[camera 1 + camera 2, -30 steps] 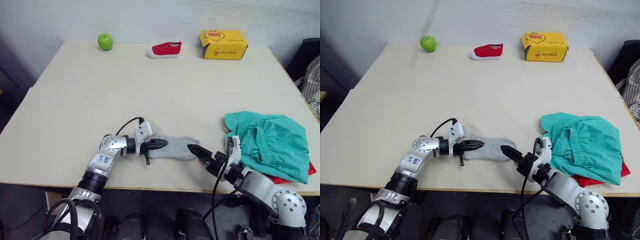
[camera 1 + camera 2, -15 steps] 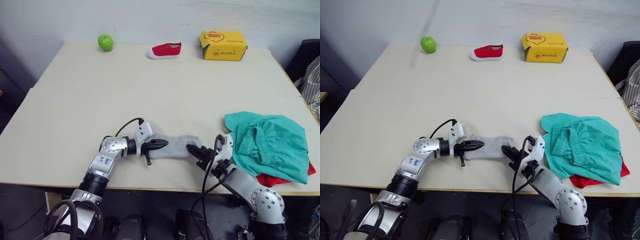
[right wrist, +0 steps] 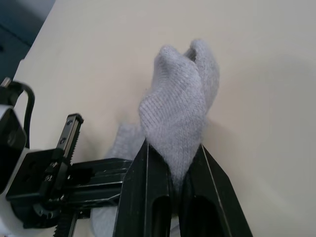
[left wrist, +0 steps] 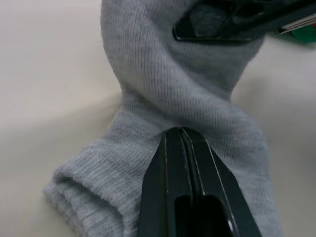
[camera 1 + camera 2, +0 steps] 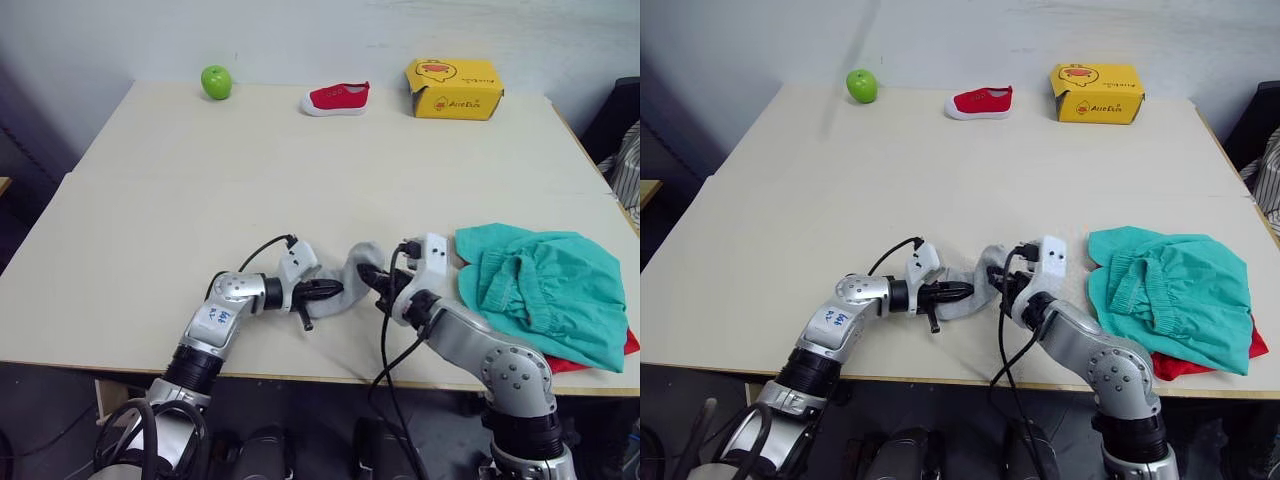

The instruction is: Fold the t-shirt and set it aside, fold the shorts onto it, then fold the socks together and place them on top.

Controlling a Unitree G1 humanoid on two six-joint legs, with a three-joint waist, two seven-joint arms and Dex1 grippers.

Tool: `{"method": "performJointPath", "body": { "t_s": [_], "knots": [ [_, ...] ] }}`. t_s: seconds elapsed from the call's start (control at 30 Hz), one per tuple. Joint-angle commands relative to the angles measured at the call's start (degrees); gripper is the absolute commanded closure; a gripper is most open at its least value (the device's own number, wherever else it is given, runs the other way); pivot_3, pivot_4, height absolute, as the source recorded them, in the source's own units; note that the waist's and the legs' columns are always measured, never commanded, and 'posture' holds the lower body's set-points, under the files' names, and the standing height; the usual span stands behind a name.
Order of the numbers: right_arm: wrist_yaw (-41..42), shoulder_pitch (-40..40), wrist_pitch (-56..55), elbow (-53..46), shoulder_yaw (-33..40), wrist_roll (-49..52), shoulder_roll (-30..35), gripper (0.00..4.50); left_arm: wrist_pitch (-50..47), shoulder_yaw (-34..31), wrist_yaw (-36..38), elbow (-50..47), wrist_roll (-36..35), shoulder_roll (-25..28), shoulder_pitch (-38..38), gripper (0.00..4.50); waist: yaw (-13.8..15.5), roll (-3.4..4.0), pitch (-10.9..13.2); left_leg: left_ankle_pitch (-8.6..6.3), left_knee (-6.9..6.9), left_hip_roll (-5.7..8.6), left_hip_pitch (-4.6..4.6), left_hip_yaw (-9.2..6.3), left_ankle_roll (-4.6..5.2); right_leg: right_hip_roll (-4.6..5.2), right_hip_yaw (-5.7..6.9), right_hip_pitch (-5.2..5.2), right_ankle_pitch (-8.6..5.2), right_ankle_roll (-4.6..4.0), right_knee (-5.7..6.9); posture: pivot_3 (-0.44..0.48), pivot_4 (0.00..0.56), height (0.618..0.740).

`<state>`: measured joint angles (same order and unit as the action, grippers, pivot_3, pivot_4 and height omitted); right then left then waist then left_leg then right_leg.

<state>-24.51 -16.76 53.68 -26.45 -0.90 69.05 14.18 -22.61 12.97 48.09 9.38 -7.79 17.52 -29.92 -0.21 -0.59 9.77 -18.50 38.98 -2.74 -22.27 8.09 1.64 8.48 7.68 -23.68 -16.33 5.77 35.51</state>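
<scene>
We see the teal-green cloth shorts (image 5: 545, 290) piled over the bright red t-shirt (image 5: 1170, 366) by the table's right edge; nearer, the left gripper (image 5: 325, 290) pins the light grey socks (image 3: 180, 106) while the right gripper (image 5: 372, 277) clamps their lifted end. Tugging risks slippage.

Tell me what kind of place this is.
Likely a robot test setup, not a home: a bare table against a plain wall, holding unrelated props: a green apple, red shoe, yellow box.

grey socks (image 5: 350, 275) humped, teal shorts (image 5: 545, 290) over red t-shirt (image 5: 628, 345)
</scene>
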Motion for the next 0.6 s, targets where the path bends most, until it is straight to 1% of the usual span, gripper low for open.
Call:
{"method": "performJointPath", "body": {
  "t_s": [0.03, 0.13, 0.23, 0.47, 0.6],
  "knots": [
    [-1.27, -2.54, 4.41, -3.6, -1.58, 3.33, 0.72, 4.47, -1.23, 0.82, -2.9, 0.76, 2.61, 0.86, 1.31, 4.5, -0.02, 0.0, 0.0, 0.0, 0.0, -0.01, 0.01, 0.0, 0.0, 0.0, 0.0, 0.0, 0.0, 0.0, 0.0, 0.0, 0.15, 0.74],
    [-1.51, -3.76, 6.72, -3.34, -3.04, 4.01, 0.4, 4.47, -1.19, 1.05, -3.8, 0.45, 2.83, 0.72, 1.98, 4.5, -0.03, 0.0, 0.0, -0.03, 0.0, -0.03, 0.01, -0.01, 0.06, 0.0, -0.01, 0.0, 0.0, 0.0, 0.01, 0.0, 0.15, 0.74],
    [0.07, -4.69, 7.91, -1.66, -5.17, 1.43, -0.21, 4.47, -1.05, 1.21, -4.42, -0.21, 2.77, 0.74, 2.82, 4.5, -0.04, 0.0, 0.0, -0.04, 0.0, -0.03, 0.02, -0.01, 0.06, 0.01, -0.01, 0.0, 0.0, 0.0, 0.01, 0.0, 0.15, 0.74],
    [7.54, -7.99, 7.32, 4.72, -11.1, -9.79, -2.03, 4.47, -0.33, 0.99, -5.79, -2.28, 2.94, 1.9, 5.11, 4.5, -0.37, 0.01, 0.0, -0.04, -0.01, -0.04, 0.05, 0.01, 0.06, -0.01, 0.01, 0.0, 0.0, 0.0, 0.01, 0.0, 0.15, 0.74],
    [11.05, -8.93, 7.41, 5.77, -12.14, -14.19, -3.11, 4.47, 1.05, 0.02, -5.26, -3.45, 1.75, 2.64, 5.81, 4.5, -1.04, 0.01, 0.0, -0.04, -0.05, -0.08, 0.08, 0.01, 0.03, -0.02, 0.02, 0.01, 0.0, -0.01, 0.02, 0.0, 0.15, 0.74]
  ]
}}
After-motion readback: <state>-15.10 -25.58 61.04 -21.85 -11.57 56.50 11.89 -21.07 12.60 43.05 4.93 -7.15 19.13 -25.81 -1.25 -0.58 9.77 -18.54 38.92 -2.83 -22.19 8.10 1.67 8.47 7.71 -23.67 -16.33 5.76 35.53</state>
